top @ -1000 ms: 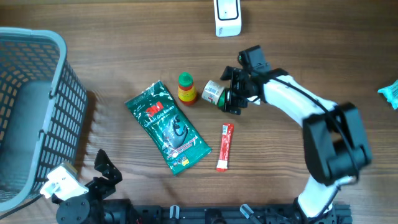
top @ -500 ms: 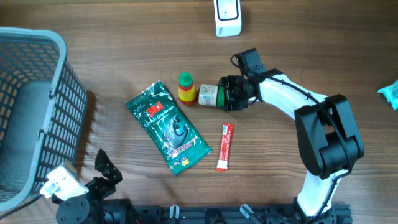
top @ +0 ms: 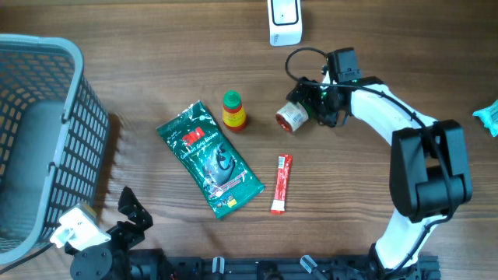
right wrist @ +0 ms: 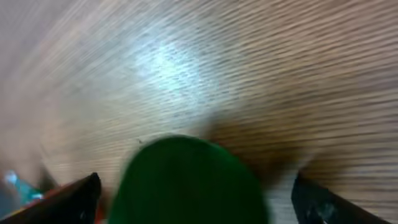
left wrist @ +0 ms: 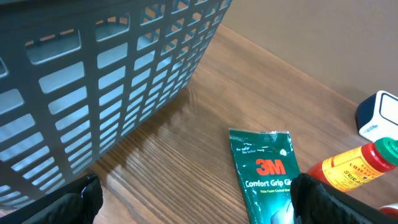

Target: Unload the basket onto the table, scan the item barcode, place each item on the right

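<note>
A small jar [top: 291,117] with a dark green cap [right wrist: 186,180] lies on its side at mid-table, its red and white end toward the left. My right gripper [top: 306,110] [right wrist: 199,205] is open around the cap end. A gap shows on each side between the cap and the fingers [right wrist: 78,194]. The white scanner [top: 285,22] stands at the table's far edge, above the jar. My left gripper [top: 134,211] [left wrist: 199,205] hangs open at the near left, with only bare wood between its fingers [left wrist: 87,194].
A green 3M packet [top: 208,159] [left wrist: 266,168], a yellow bottle with a green cap [top: 233,110] [left wrist: 354,168] and a red stick sachet [top: 282,183] lie left of and below the jar. A grey basket [top: 47,117] [left wrist: 93,74] fills the left. A teal packet [top: 489,115] is at the right edge.
Half a second ago my right gripper had the jar pressed close to the yellow bottle. Jar and gripper have since shifted right, the wrist has swung round, and the jaws stand wide.
</note>
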Robot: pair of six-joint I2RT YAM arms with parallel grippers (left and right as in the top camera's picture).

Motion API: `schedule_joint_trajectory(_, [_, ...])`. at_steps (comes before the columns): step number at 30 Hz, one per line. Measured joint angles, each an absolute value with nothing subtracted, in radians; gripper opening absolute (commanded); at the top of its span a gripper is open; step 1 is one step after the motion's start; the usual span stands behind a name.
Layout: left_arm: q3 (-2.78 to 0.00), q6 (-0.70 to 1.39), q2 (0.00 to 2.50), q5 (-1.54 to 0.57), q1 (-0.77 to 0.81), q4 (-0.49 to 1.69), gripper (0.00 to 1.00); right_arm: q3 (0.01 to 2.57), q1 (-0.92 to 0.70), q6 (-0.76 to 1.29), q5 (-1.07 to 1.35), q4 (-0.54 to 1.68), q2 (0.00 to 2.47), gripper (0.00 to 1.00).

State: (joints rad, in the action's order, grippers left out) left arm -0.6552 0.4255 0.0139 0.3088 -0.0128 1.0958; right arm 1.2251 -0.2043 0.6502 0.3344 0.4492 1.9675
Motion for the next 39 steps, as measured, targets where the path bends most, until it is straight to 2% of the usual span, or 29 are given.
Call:
schedule_joint_trajectory(6, [-0.655, 0.426, 0.014, 0.309, -0.013, 1.095, 1.00, 1.241, -0.210, 0.558, 0.154, 0.627, 1.954, 1.00])
schedule_joint_trajectory(14, [-0.655, 0.426, 0.014, 0.309, -0.013, 1.095, 1.00, 1.251, -0.206, 0.598, 0.016, 0.868, 1.952, 1.00])
schedule_joint_trajectory(16, [-0.655, 0.426, 0.014, 0.309, -0.013, 1.095, 1.00, 1.314, -0.206, 0.664, 0.010, 0.978, 1.935, 1.00])
schedule_joint_trajectory(19, [-0.655, 0.426, 0.014, 0.308, -0.013, 1.095, 1.00, 1.397, -0.204, 0.889, 0.044, 1.148, 1.872, 1.00])
schedule_joint_trajectory(21, [-0.655, 0.426, 0.014, 0.309, -0.013, 1.095, 1.00, 1.411, -0.198, 1.014, 0.128, 1.156, 1.819, 1.00])
schedule_joint_trajectory(22, [-0.655, 0.426, 0.014, 0.309, -0.013, 1.095, 1.00, 1.417, -0.195, 1.061, 0.196, 1.127, 1.803, 0.92])
schedule_joint_trajectory(24, [-0.655, 0.426, 0.014, 0.309, -0.013, 1.095, 1.00, 1.420, -0.194, 1.066, 0.294, 1.036, 1.800, 0.88])
schedule_joint_trajectory(30, [-0.655, 0.426, 0.014, 0.309, -0.013, 1.095, 1.00, 1.420, -0.195, 1.014, 0.385, 0.976, 1.800, 0.89])
schedule_joint_trajectory(32, [-0.655, 0.426, 0.014, 0.309, -0.013, 1.095, 1.00, 1.420, -0.194, 0.948, 0.385, 0.980, 1.800, 0.97])
schedule_joint_trajectory(39, [-0.655, 0.426, 0.014, 0.309, -0.013, 1.095, 1.00, 1.424, -0.113, 0.771, 0.348, 1.088, 1.800, 1.00])
